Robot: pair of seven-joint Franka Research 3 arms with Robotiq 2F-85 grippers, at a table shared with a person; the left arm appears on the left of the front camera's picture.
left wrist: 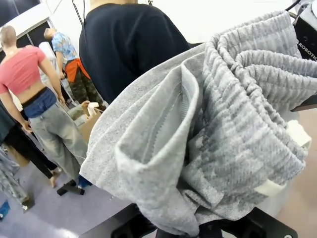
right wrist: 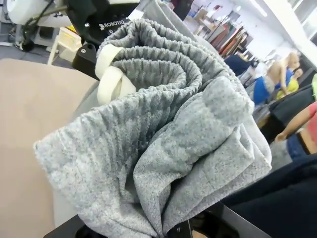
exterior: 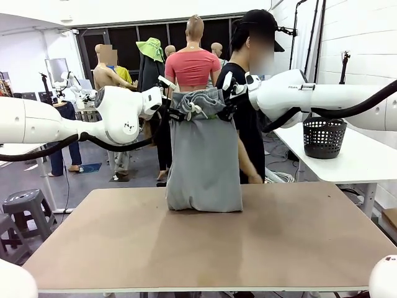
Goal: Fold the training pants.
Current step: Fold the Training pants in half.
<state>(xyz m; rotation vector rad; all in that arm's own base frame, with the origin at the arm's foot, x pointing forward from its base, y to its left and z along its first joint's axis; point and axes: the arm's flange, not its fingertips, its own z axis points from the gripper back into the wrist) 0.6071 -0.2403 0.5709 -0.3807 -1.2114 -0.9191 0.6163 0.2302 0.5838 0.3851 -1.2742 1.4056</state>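
Left hand [exterior: 175, 113]: pressed together on one end of the gathered waistband of the training pants [exterior: 205, 158], raised well above the surface [exterior: 298, 236].
Right hand [exterior: 228, 110]: likewise clamped, pinching the opposite end of the waistband, level with the left hand and near it.
Training pants: grey jersey, hanging straight down between the two hands as one narrow panel; bottom edge touching the surface directly below the hands and starting to buckle there. Waistband bunched and sagging between the grips; off-white drawstring [right wrist: 111, 77] looped loose at the top, just beside the left hand's casing in the right wrist view.

Step in hand, as judged: lowering the hung cloth to lay a fold.
- Keep both hands level and evenly apart so the panel stays square.
- Travel both hands together over the lower edge so the cloth lays flat rather than piling up beneath them.
- Slack at the waistband suggests drawing the hands slightly apart first.
- Release only when the waistband lies on the surface.

Surroundings:
- Person [exterior: 248, 93] in a black top, just beyond the hands at the far edge; nearest obstruction if the hands swing away from the robot.
- Black mesh basket [exterior: 324, 138] on a white side table, well off beyond the right hand; no hindrance.
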